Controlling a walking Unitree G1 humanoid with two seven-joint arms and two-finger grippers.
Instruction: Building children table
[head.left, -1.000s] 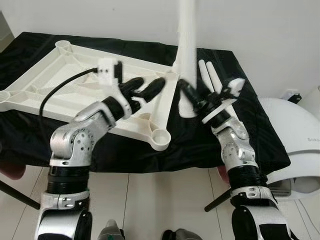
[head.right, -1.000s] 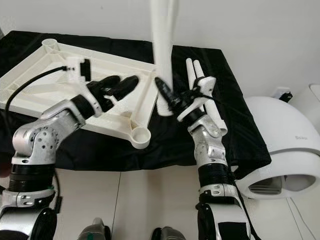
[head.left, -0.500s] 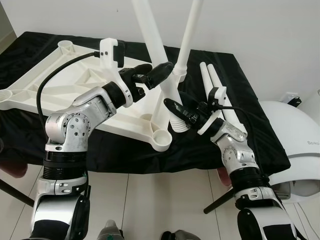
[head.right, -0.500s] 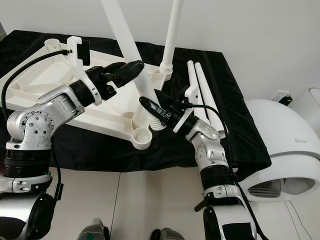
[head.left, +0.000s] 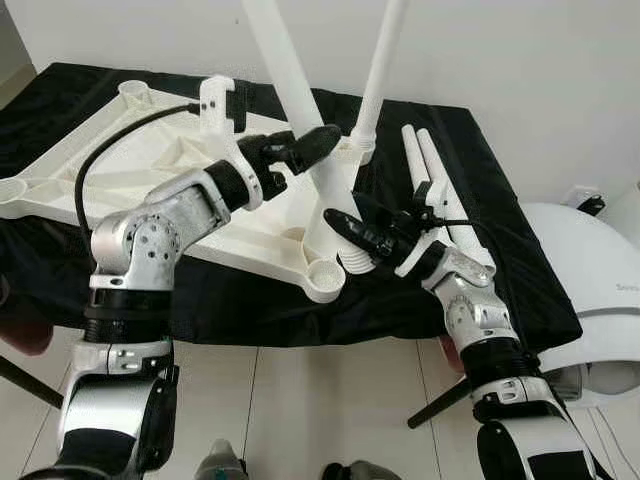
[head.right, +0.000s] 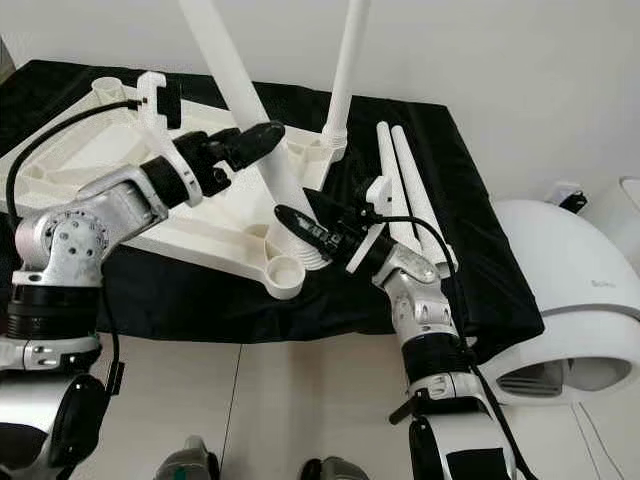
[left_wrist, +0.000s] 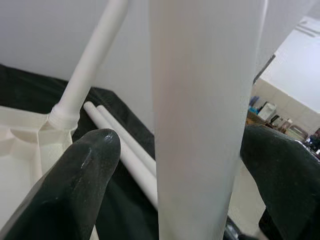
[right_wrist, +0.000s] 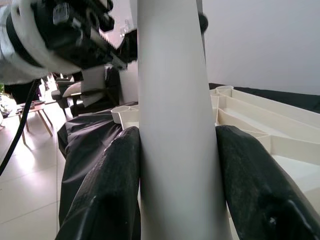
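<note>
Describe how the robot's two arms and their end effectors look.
Both arms are jointed silver metal with black rings at the joints. Each ends in an end effector of two long, rounded black fingers: left end effector, right end effector. A white camera block sits on the left wrist, and a black cable loops from it. A thin black cable also runs along the right wrist.

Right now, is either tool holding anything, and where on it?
The right tool grips the tilted white leg near its threaded lower end; the left tool straddles it higher up, not visibly clamped.
</note>
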